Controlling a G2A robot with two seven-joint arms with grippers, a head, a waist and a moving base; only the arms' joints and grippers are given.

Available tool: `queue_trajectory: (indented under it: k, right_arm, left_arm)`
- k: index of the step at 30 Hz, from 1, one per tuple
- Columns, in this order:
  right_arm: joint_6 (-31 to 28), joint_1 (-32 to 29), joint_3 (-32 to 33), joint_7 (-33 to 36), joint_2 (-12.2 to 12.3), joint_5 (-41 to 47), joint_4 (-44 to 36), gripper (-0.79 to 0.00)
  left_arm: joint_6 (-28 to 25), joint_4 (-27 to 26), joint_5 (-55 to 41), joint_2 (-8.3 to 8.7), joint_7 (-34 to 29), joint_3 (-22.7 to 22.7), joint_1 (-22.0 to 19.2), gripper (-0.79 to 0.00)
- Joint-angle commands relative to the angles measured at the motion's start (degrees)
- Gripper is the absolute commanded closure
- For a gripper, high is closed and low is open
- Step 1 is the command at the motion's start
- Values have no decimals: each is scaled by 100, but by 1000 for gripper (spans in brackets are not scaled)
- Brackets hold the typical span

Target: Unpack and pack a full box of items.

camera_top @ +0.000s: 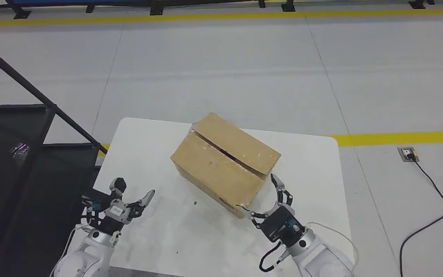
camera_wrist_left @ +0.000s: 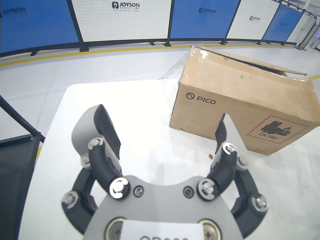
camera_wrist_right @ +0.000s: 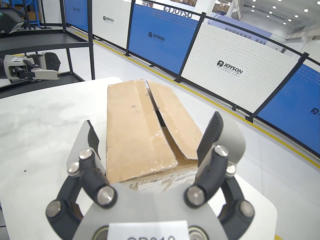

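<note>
Right tool (camera_wrist_right: 152, 122) near rectangular cardboard box (camera_top: 220, 161)

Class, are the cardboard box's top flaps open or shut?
Shut: both flaps of the cardboard box lie folded down, narrow gap between them.

Inside of box (camera_top: 225, 163) hidden under nearly closed flaps (camera_wrist_right: 130, 126), just a dark slit visible. Box corner cut off at 3 o'clock edge in left wrist view. Tiny speck (camera_top: 194, 202) on table (camera_top: 152, 159), 7 o'clock of box, maybe a crumb, too small to tell.
</note>
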Motion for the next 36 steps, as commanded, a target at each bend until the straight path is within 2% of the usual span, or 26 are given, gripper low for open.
queue_trajectory:
  k: [1,3,4,7,12,17,23,29,34,36]
  right_arm:
    - [-9,-4,-5,3,0,13,-3,-785]
    - [-160,21,-57,3,-5,232,-21,-785]
    - [-424,73,-80,-85,-7,566,9,-785]
    - [-846,232,42,-67,-6,1377,201,-785]
    - [-1363,297,223,84,22,2192,363,-785]
    - [-1664,33,519,59,75,2711,352,-785]
    - [-1774,-418,852,-30,137,2920,156,-785]
    - [-1669,-687,1036,-38,170,3043,52,-785]
    - [-1628,-685,1133,261,184,3606,179,-785]
    - [-1215,-653,1218,730,178,4075,256,-785]
  left_arm:
    - [1,-8,-10,-1,0,4,-2,-785]
    - [73,43,-60,-11,32,46,-64,-785]
    - [128,176,-104,-20,20,92,-182,-785]
    - [-43,680,-393,-44,-122,307,-740,-785]
    - [5,1915,-322,-103,-111,721,-1938,-785]
    - [116,3227,-105,-205,-35,1234,-3123,-785]
    - [-151,4578,156,-354,-31,1860,-4189,-785]
    - [-563,5506,445,-482,260,2340,-4750,-785]
    - [-1095,5817,667,-451,713,2426,-4819,-785]
    - [-1304,5852,718,-417,868,2408,-4789,-785]
